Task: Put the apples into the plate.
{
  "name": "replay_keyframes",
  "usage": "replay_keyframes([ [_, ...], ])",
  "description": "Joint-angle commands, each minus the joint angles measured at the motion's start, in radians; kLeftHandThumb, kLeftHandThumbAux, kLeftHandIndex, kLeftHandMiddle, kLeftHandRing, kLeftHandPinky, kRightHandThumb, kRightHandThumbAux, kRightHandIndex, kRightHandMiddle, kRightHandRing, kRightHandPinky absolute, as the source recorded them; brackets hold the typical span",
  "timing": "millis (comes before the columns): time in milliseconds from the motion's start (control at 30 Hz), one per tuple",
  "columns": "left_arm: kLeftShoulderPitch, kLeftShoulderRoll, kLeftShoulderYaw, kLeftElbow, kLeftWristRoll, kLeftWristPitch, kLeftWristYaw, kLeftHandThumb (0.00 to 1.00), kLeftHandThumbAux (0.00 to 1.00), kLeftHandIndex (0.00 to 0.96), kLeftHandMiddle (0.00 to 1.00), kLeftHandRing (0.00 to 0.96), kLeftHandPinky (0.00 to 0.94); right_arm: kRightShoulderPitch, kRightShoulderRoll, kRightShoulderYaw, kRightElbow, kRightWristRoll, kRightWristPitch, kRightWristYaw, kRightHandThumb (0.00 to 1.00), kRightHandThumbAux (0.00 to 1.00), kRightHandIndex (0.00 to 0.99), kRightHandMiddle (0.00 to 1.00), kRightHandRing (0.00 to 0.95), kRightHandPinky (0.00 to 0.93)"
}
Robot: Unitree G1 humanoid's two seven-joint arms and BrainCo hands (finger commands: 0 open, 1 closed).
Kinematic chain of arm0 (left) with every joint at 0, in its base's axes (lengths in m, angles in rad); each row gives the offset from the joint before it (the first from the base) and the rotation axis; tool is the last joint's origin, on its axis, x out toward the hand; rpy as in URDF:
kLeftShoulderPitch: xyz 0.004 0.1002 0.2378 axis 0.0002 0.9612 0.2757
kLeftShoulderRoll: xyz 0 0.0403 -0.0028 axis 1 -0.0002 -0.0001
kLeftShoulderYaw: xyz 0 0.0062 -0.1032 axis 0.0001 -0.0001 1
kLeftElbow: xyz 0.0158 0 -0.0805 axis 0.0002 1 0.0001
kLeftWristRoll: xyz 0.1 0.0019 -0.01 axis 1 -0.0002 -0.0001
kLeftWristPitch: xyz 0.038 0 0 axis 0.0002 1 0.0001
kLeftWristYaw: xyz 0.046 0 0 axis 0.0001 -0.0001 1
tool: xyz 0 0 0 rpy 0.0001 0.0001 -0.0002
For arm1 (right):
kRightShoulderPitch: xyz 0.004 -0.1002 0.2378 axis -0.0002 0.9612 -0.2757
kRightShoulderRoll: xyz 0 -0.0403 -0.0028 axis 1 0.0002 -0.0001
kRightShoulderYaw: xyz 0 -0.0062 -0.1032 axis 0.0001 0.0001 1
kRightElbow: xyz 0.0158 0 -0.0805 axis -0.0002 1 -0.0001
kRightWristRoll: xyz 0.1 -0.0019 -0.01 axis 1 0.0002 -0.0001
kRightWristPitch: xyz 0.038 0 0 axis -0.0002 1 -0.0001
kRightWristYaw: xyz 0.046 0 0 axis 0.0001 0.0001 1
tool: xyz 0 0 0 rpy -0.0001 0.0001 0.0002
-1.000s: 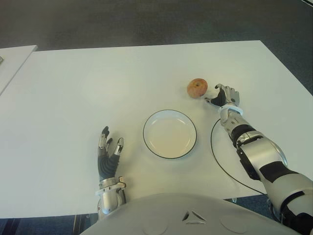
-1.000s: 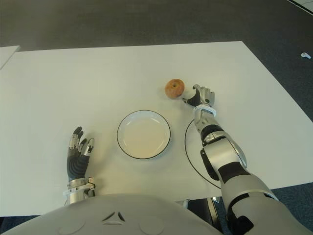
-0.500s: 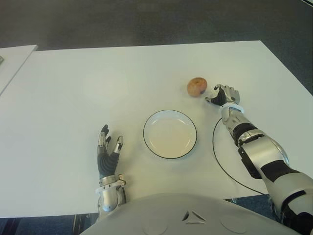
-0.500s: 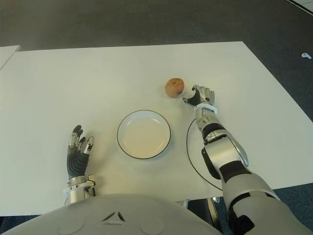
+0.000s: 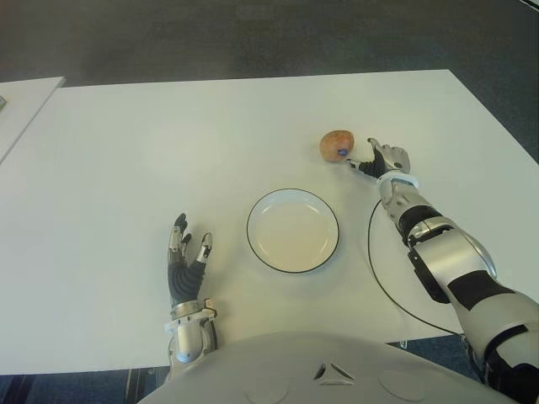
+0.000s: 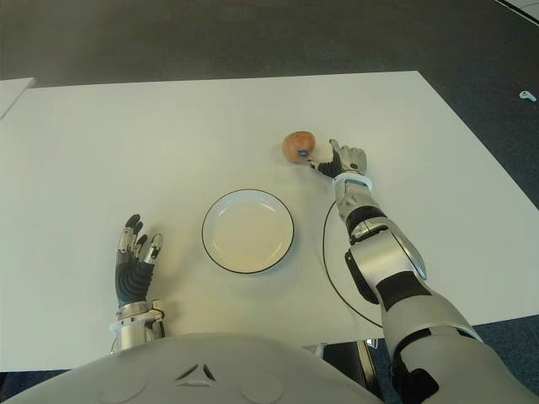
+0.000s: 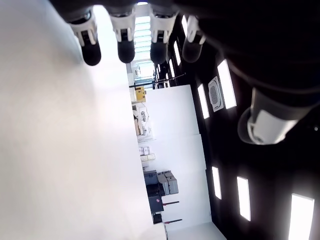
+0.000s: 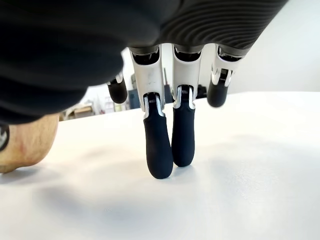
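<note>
Nearest the robot, the left hand shows at the near left of the white table, left of the plate, fingers stretched out and spread, holding nothing. A thin black cable loops over the tabletop on the near right, beside the right forearm.

In the middle of the table sits the white plate with a dark rim; nothing lies in it.

Farther out and to the right, the right hand is reached forward beside the apple. Its fingers hang down, slightly bent, with two tips at or just above the tabletop in the right wrist view, and they close around nothing. The thumb points toward the fruit, with its tip just beside it; whether it touches cannot be told.

The apple, reddish-yellow with a small blue sticker facing the hand, rests on the table just left of the right hand, beyond the plate's far right edge and apart from it.
</note>
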Motion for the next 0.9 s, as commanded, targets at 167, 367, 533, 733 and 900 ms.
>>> replay_keyframes([
  [167, 0.007, -0.005, -0.008, 0.042, -0.016, 0.074, -0.026, 0.0, 0.508, 0.006, 0.0, 0.0, 0.0, 0.07, 0.059, 0.019, 0.038, -0.006, -0.018, 0.128, 0.175, 0.158, 0.0, 0.0, 0.0, 0.0],
  [367, -0.002, -0.004, -0.001, 0.053, -0.027, 0.069, -0.03, 0.0, 0.509, 0.026, 0.0, 0.0, 0.0, 0.065, 0.054, 0.032, 0.04, -0.021, -0.017, 0.14, 0.168, 0.154, 0.0, 0.0, 0.0, 0.0],
  [533, -0.025, -0.006, 0.006, 0.08, -0.019, 0.05, -0.013, 0.0, 0.506, 0.043, 0.0, 0.0, 0.0, 0.049, 0.046, 0.028, 0.039, -0.017, -0.018, 0.16, 0.156, 0.159, 0.0, 0.0, 0.0, 0.0],
  [733, -0.042, -0.011, 0.006, 0.1, 0.001, 0.032, 0.008, 0.0, 0.501, 0.05, 0.007, 0.0, 0.0, 0.038, 0.039, 0.03, 0.038, -0.019, -0.015, 0.174, 0.145, 0.17, 0.0, 0.0, 0.0, 0.0],
  [900, -0.038, -0.019, -0.005, 0.089, -0.006, 0.043, -0.001, 0.0, 0.499, 0.046, 0.003, 0.0, 0.0, 0.027, 0.032, 0.04, 0.038, -0.028, -0.013, 0.189, 0.138, 0.177, 0.0, 0.0, 0.0, 0.0],
])
